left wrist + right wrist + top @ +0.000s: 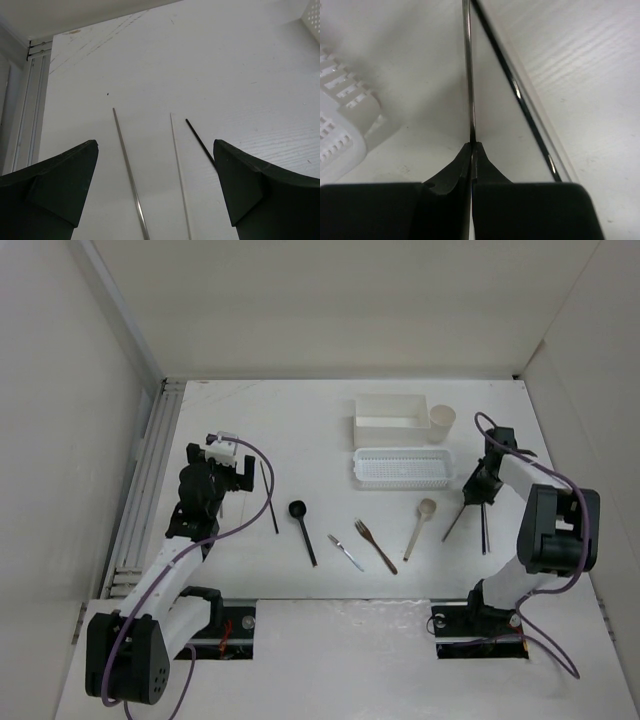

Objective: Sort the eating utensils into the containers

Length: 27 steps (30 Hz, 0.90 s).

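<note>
My right gripper (478, 490) is shut on one thin dark chopstick (455, 520), which shows pinched between the fingertips in the right wrist view (469, 75). A second dark chopstick (485, 530) lies beside it on the table (520, 95). My left gripper (228, 465) is open and empty, raised over the table (155, 145). Between its fingers lie a silver stick (125, 165) and a thin white stick (179, 175); a black chopstick (200, 142) (268, 497) runs under the right finger. The black spoon (301, 525), silver fork (346, 552), brown fork (375, 545) and beige spoon (420, 525) lie mid-table.
The rectangular box (390, 420), the round cup (441, 423) and the mesh basket (402, 468) stand at the back right. The basket's corner (340, 125) is just left of my right gripper. White walls close in the table; a grooved rail (140, 490) runs along the left.
</note>
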Each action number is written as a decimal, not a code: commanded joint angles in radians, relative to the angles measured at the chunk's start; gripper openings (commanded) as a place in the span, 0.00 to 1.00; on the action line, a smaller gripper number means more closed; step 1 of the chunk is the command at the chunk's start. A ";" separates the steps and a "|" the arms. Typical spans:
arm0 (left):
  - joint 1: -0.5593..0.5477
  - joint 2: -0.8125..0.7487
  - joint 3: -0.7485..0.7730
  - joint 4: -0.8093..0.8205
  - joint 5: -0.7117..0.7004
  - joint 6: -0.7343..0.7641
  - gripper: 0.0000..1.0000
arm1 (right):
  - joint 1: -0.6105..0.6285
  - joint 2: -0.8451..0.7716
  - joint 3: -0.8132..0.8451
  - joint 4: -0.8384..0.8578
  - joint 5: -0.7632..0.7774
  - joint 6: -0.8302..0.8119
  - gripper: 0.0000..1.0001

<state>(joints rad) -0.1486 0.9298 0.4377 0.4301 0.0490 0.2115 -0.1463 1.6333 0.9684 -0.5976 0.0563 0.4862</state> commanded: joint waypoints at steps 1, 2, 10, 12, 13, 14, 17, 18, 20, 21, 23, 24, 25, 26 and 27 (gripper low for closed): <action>0.001 -0.025 -0.008 0.053 -0.005 -0.003 1.00 | -0.015 -0.111 0.029 -0.028 0.117 -0.012 0.00; 0.001 -0.025 -0.008 0.053 -0.005 -0.003 1.00 | -0.015 -0.131 0.038 -0.028 0.128 -0.012 0.00; 0.001 -0.016 0.001 0.053 0.005 -0.003 1.00 | -0.024 -0.187 0.081 -0.039 0.140 -0.003 0.00; 0.001 -0.016 0.001 0.053 0.005 0.006 1.00 | -0.024 -0.197 0.090 -0.025 0.131 -0.035 0.00; 0.001 -0.016 0.001 0.053 0.005 0.006 1.00 | -0.024 -0.237 0.090 -0.005 0.131 -0.082 0.00; 0.001 -0.016 0.001 0.053 0.005 0.006 1.00 | -0.013 -0.263 0.090 0.036 0.131 -0.118 0.00; 0.001 -0.016 0.001 0.053 0.005 0.006 1.00 | 0.017 -0.389 0.102 0.137 0.145 -0.345 0.00; 0.001 -0.016 0.001 0.053 0.005 0.006 1.00 | 0.051 -0.420 0.102 0.209 0.154 -0.406 0.00; 0.001 -0.016 0.001 0.053 0.005 0.006 1.00 | 0.082 -0.502 0.102 0.283 0.143 -0.576 0.00; 0.001 -0.016 0.001 0.053 0.014 0.006 1.00 | 0.096 -0.522 0.102 0.347 0.126 -0.627 0.00; 0.001 -0.016 0.010 0.053 0.014 0.006 1.00 | 0.131 -0.547 0.102 0.390 0.024 -0.774 0.00; 0.001 -0.016 0.010 0.053 0.014 0.006 1.00 | 0.145 -0.547 0.114 0.400 -0.016 -0.822 0.00; 0.001 -0.016 0.010 0.053 0.014 0.006 1.00 | 0.180 -0.532 0.127 0.400 -0.082 -0.865 0.00; 0.001 -0.016 0.010 0.053 0.014 0.006 1.00 | 0.203 -0.515 0.156 0.400 -0.111 -0.914 0.00; 0.001 -0.016 0.010 0.053 0.014 0.015 1.00 | 0.226 -0.471 0.170 0.391 -0.140 -1.027 0.00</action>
<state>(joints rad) -0.1486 0.9272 0.4377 0.4301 0.0502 0.2134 0.0265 1.0927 1.0916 -0.2913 0.0578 -0.2390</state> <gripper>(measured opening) 0.997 0.022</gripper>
